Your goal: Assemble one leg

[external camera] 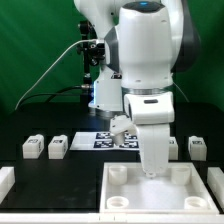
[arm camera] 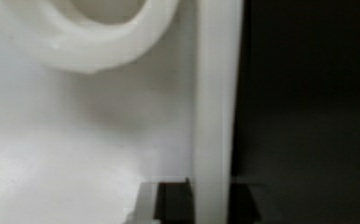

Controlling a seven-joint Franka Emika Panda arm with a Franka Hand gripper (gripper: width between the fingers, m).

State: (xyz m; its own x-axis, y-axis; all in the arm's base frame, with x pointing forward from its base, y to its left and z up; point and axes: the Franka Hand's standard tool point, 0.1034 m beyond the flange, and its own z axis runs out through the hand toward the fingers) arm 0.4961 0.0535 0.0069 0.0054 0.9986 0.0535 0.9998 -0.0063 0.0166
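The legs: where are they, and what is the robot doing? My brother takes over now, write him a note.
Gripper: low over the panel; cannot tell if its jaws hold anything.
Far-left leg and second leg lie on the exterior view's left, two legs on its right, all loose.
Done: no leg seen fitted in the panel.
Left: fit one leg.
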